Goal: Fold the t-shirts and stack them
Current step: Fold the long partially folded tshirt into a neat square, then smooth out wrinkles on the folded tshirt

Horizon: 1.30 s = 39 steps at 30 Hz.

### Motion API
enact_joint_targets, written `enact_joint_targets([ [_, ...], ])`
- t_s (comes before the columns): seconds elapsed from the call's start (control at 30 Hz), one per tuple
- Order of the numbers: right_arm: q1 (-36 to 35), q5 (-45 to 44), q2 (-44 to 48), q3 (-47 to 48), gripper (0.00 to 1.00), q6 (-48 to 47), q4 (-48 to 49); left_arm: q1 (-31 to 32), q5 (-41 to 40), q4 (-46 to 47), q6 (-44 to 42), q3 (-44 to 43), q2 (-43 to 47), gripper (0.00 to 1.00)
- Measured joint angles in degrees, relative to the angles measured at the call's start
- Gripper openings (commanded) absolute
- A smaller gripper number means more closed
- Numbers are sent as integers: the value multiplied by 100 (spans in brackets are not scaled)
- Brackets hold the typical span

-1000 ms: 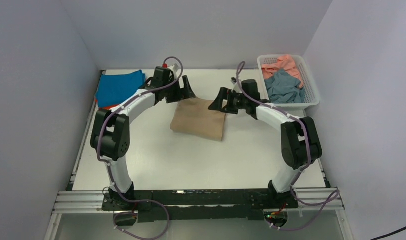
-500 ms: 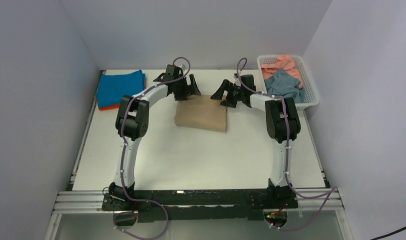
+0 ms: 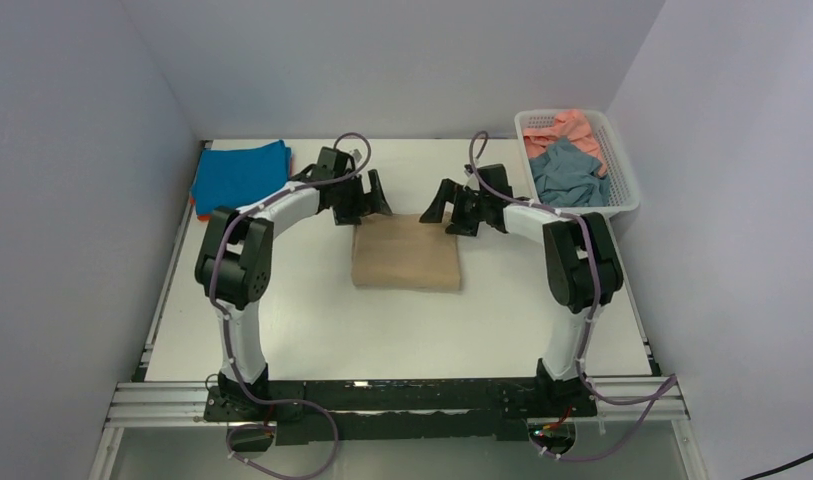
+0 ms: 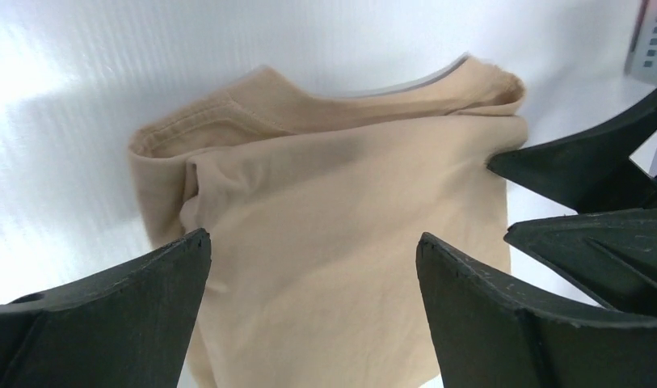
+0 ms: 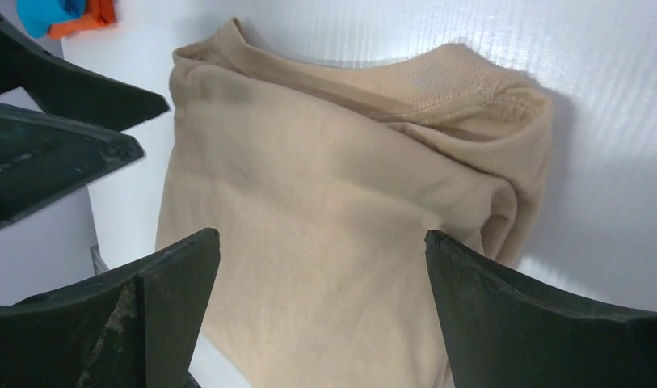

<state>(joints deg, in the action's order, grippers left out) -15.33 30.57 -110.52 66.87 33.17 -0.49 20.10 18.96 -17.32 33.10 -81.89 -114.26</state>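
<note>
A folded tan-beige t-shirt (image 3: 406, 253) lies on the table's middle; it fills the left wrist view (image 4: 333, 234) and the right wrist view (image 5: 341, 202). My left gripper (image 3: 374, 194) is open and empty over its far left corner. My right gripper (image 3: 439, 205) is open and empty over its far right corner. In the left wrist view my left gripper (image 4: 313, 242) has its jaws wide apart above the cloth; so does my right gripper (image 5: 321, 238). A folded bright blue t-shirt (image 3: 238, 175) lies on an orange one (image 3: 208, 213) at the far left. Salmon pink (image 3: 570, 125) and dusty grey-blue (image 3: 567, 176) t-shirts lie in the basket.
A white plastic lattice basket (image 3: 625, 190) stands at the far right corner by the wall. Walls close in the table on the left, back and right. A metal rail runs along the near edge (image 3: 402, 395).
Both grippers have moved down over the tan shirt, which now lies squarer and nearer. Both grippers stay open.
</note>
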Motion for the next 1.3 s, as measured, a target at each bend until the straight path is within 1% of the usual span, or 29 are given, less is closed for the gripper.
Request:
enact_joint_targets([
  [0.07, 7, -133, 245, -31, 100, -76, -190, 0, -87, -125, -72, -66, 199, 100],
  [0.17, -15, -306, 905, -247, 100, -151, -262, 13, -63, -52, -92, 55, 699, 99],
  [0.3, -302, -256, 1919, -960, 100, -101, 96, 271, 282, 540, 4, 1117, 1867, 100],
  [0.37, -511, -98, 2286, -1429, 100, 22, 446, 459, 546, 828, 105, 1563, 2138, 99],
  [0.47, -776, 184, 2514, -2227, 100, 317, 984, 717, 822, 1182, 269, 2131, 2083, 100],
  [0.57, -754, 179, 2343, -2719, 100, 496, 1091, 774, 800, 1193, 380, 2435, 1687, 100],
  [0.63, -706, 98, 2140, -2861, 100, 546, 1117, 763, 680, 1189, 411, 2535, 1443, 99],
  [0.7, -616, 146, 1954, -2994, 100, 654, 1281, 745, 649, 1276, 455, 2640, 1379, 99],
  [0.87, -535, 125, 1985, -3193, 100, 796, 1622, 750, 476, 1845, 538, 3178, 1655, 99],
  [1.0, -538, -13, 2149, -3416, 100, 844, 1805, 754, 433, 1996, 557, 3279, 1716, 99],
  [1.1, -535, -184, 2347, -3427, 100, 778, 1593, 776, 293, 1812, 527, 3198, 1801, 99],
  [1.3, -479, -708, 3003, -3097, 100, 415, 579, 741, -446, 828, 227, 2695, 2238, 99],
])
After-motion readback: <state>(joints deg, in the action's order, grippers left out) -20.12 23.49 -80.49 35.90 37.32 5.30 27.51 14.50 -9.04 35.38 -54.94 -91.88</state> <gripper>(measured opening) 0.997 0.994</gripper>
